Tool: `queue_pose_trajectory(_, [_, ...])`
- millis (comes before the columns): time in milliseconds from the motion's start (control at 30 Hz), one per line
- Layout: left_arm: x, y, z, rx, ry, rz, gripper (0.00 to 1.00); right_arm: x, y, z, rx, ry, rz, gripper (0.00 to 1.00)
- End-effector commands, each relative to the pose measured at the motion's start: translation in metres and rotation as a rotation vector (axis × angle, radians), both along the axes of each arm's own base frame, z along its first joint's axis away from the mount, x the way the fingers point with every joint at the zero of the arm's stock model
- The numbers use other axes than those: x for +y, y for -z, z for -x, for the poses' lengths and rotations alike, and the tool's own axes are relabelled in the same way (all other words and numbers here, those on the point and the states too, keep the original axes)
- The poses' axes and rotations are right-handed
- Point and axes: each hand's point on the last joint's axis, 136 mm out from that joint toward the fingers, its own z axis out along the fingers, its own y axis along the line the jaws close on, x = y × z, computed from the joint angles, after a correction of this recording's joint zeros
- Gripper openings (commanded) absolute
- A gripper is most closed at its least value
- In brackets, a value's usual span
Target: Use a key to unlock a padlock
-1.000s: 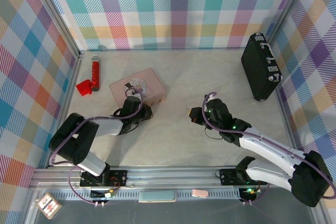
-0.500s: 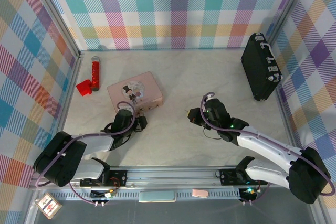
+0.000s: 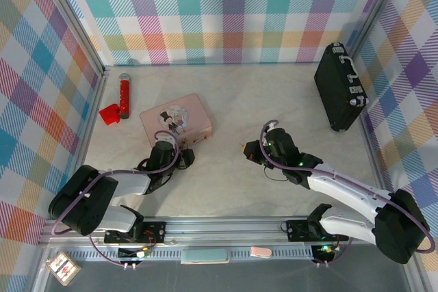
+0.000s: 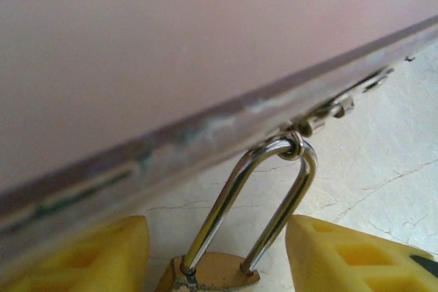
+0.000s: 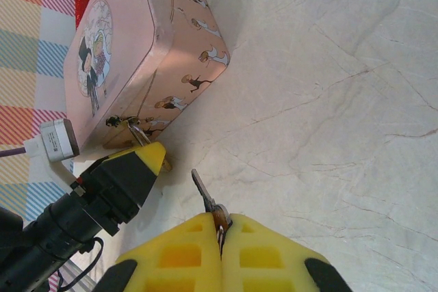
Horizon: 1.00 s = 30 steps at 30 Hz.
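Over the last second the left arm has drawn back toward its base and then slowed. Its end effector (image 4: 217, 254) now sits low on the counter (image 3: 274, 100), against the near edge of the pink box (image 3: 176, 117). The box itself has slid a little to the left. The right end effector (image 5: 220, 232) has crept slightly toward the box, though open counter separates the two. My read is that the left side is lined up to steady the lock while the right brings the key across, so insertion has not begun. The left fingers stand apart, one on each side of the padlock (image 4: 213, 273), with a sliver of gap on both sides, so it has no grip. The right fingers are pressed together on the head of the key (image 5: 203, 193), with the blade sticking out ahead toward the box. The padlock is small with a brass body. Its thin bright shackle (image 4: 231, 200) is closed and looped through the box's clasp (image 4: 321, 111), and the body hangs down at the box's front edge. The keyhole is hidden from here.
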Motion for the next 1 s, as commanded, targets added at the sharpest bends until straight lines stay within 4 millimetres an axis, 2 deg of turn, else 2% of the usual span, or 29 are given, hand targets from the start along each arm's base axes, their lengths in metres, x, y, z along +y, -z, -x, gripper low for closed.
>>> queue_pose_trajectory(0, [-0.0114,-0.0062,-0.0047,-0.013,0.054,0.023,0.52,0.0052,-0.0217,-0.0065,-0.040,0.002,-0.049,0.00])
queue_pose_trajectory(300, [-0.0113,-0.0101,-0.0001,-0.012,0.050,0.026,0.35,0.0070,-0.0190,-0.0069,-0.032,-0.001,-0.053,0.00])
queue_pose_trajectory(967, [-0.0167,-0.0125,-0.0009,-0.005,0.040,0.055,0.16,0.0147,-0.0126,-0.0055,-0.003,-0.013,-0.076,0.00])
